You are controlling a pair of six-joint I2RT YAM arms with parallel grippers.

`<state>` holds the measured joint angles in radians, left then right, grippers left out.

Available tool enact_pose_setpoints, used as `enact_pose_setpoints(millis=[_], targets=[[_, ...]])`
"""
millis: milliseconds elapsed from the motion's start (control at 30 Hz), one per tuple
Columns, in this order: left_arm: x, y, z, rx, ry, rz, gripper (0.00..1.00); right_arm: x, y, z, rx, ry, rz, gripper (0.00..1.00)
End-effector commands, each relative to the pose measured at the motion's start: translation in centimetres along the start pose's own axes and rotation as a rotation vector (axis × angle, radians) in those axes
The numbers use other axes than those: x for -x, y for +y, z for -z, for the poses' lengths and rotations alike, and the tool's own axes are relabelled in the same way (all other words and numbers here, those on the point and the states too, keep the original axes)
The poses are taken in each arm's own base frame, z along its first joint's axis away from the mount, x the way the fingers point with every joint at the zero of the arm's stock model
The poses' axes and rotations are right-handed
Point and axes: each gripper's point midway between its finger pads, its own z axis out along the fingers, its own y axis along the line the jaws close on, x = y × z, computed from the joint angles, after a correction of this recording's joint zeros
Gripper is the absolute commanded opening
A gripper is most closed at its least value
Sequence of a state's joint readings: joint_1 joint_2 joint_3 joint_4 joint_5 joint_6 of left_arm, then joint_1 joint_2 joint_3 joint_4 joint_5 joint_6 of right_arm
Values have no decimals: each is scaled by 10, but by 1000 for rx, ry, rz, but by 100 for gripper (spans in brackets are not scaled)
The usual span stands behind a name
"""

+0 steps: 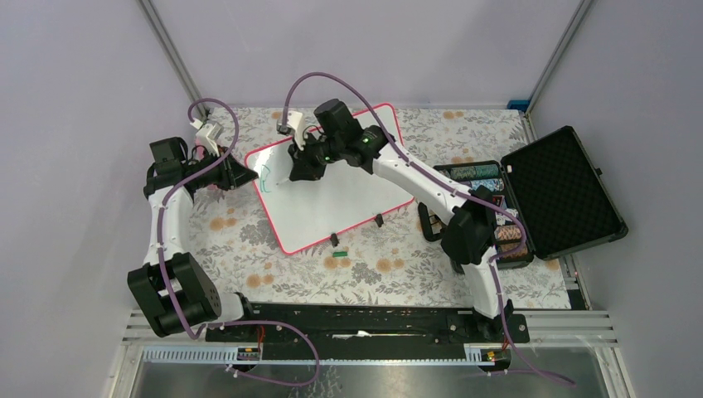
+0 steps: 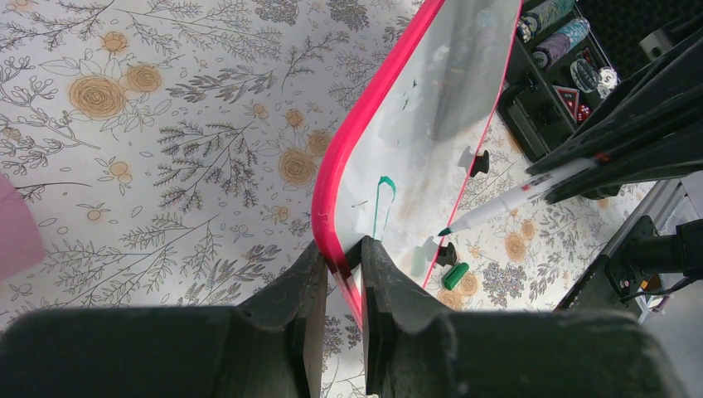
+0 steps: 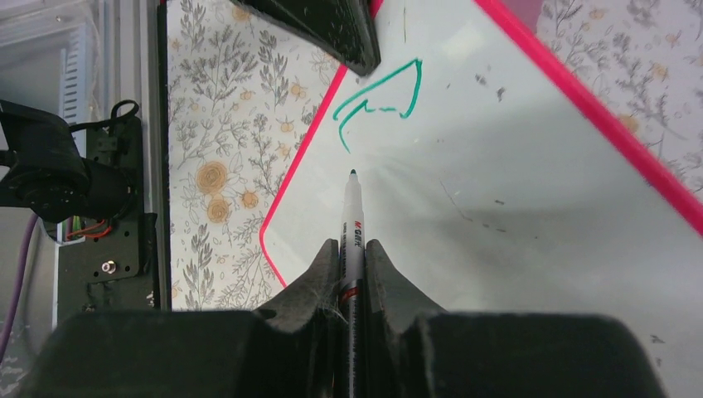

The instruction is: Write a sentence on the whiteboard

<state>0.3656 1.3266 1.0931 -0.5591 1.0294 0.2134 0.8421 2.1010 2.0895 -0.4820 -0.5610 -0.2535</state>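
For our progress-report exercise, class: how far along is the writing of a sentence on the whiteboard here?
Done: one green stroke near a corner of the whiteboard. In hand: the left gripper clamps the board's pink frame; the right gripper grips the marker, tip near that stroke. Left: nearly all the words; the board is otherwise unwritten.

white whiteboard with a hot pink-red frame, teal-green scribble, tablecloth in grey leafy print with orange flowers, black case, white marker with a dark green tip

The sentence is perhaps 1 letter, too small overhead; whiteboard cropped.
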Motion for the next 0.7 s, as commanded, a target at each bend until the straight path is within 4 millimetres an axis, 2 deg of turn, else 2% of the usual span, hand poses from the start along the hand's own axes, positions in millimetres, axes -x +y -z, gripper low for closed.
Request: enact_pose_setpoints(millis=[0,100,367,667], targets=[[7,-10,0,-40,-19,-69,0,54,1,19,-29,-125,67,0],[8,-11,0,-40,-20,-72,0,58,1,17,-23,-128,63,0],[9,-13,0,-46,-22,-76,0,46,0,11,-25,-97,58,0],[10,-13,0,-46,-23,-77,0,36,-16,2,-76,-65,73,0]])
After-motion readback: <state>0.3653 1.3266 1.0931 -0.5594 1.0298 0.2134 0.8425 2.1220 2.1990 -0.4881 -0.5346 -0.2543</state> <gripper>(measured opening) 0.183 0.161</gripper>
